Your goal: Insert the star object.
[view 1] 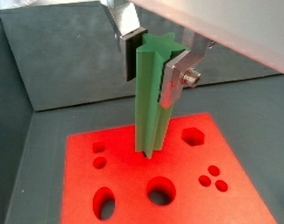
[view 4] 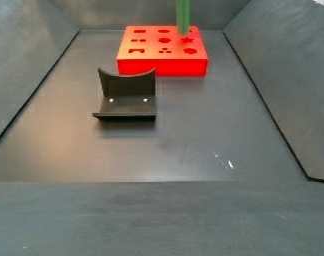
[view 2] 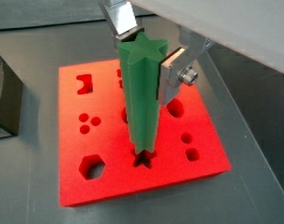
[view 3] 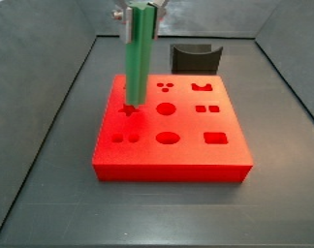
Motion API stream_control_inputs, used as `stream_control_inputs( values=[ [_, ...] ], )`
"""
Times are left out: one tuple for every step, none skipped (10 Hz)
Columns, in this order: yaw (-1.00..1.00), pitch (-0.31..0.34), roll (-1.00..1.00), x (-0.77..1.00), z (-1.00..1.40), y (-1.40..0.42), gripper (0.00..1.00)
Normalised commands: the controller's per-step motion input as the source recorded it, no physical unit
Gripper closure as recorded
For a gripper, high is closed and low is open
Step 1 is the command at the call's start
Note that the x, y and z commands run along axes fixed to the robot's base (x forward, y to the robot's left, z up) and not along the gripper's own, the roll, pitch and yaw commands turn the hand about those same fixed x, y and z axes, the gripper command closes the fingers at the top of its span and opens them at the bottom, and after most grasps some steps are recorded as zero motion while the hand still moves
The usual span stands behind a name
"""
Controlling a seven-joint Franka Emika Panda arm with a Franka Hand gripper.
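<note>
My gripper (view 1: 156, 61) is shut on the star object (view 1: 151, 105), a long green peg with a star-shaped top, near its upper end. The silver fingers (view 2: 172, 72) press its two sides. The peg stands upright over the red block (view 1: 127, 166) with shaped holes. In a wrist view its lower end sits at the star-shaped hole (view 2: 142, 160); how deep it is in I cannot tell. A side view shows the peg (view 3: 137, 58) upright at the block's (view 3: 186, 160) left side, with the gripper (view 3: 141, 12) at its top. In a side view only the peg's lower part (view 4: 185, 15) shows on the block (view 4: 158, 65).
A dark grey curved holder (view 4: 125, 95) stands on the floor apart from the block, and also shows in a side view (view 3: 192, 56) and a wrist view (view 2: 4, 96). Grey sloping walls (view 3: 56, 116) enclose the dark floor (view 4: 178, 150).
</note>
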Motion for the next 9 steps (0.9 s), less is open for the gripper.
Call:
stream_control_inputs(
  values=[
    [-0.29, -0.330, 0.00, -0.28, 0.00, 0.00, 1.00],
    [-0.32, -0.290, 0.00, -0.15, 0.22, 0.00, 1.00],
    [-0.25, -0.347, -0.10, 0.00, 0.25, 0.00, 1.00],
    [0.00, -0.244, 0.00, -0.08, 0.14, 0.00, 1.00],
    [0.00, 0.000, 0.00, 0.00, -0.02, 0.00, 1.00],
    [0.00, -0.054, 0.00, 0.07, -0.10, 0.00, 1.00],
    [-0.01, -0.106, 0.01, 0.12, -0.19, 0.00, 1.00],
    [-0.03, -0.181, 0.02, 0.01, -0.12, 0.00, 1.00],
    [0.00, -0.187, 0.01, 0.06, -0.04, 0.00, 1.00]
  ],
)
